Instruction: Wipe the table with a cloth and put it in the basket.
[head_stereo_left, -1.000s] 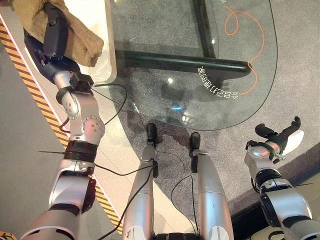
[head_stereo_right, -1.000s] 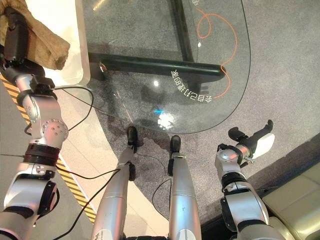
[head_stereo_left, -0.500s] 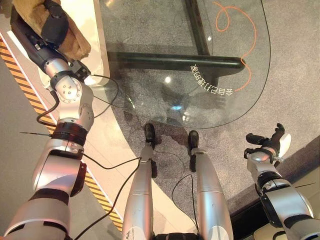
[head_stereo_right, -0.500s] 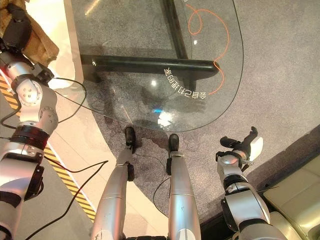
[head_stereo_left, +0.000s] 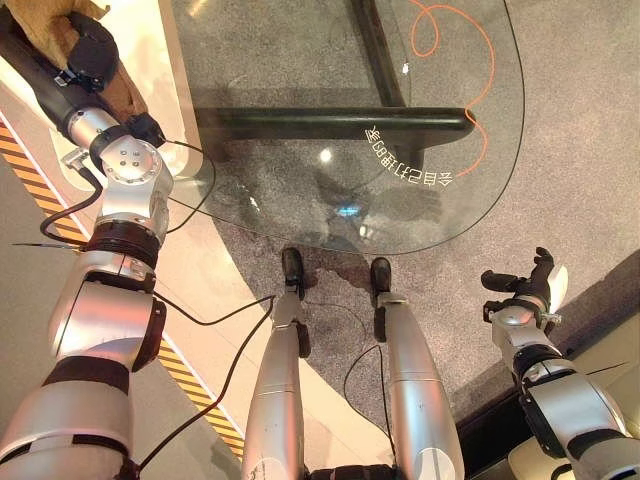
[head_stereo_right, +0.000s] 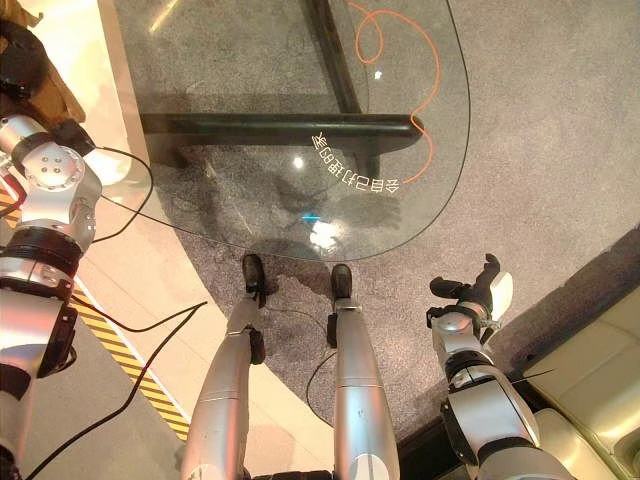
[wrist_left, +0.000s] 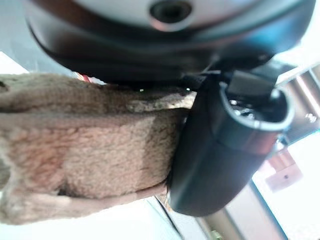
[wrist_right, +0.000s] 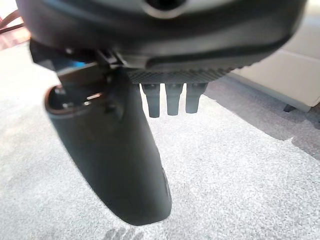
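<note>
Fingers (wrist_left: 230, 145) of left hand (head_stereo_left: 85, 50) clamping cloth (wrist_left: 85, 160), right hand (head_stereo_left: 525, 290) loosely spread, low

A glass counter (head_stereo_left: 300, 60) with a rounded edge stands on a dark tubular frame (head_stereo_left: 330, 122) over grey speckled carpet (head_stereo_left: 580, 150). An orange looping line (head_stereo_left: 470, 60) and white lettering (head_stereo_left: 410, 165) mark the glass. A yellow-and-black striped strip (head_stereo_left: 195, 385) crosses the pale floor. A cream cushioned seat (head_stereo_right: 590, 390) sits at the lower right.
</note>
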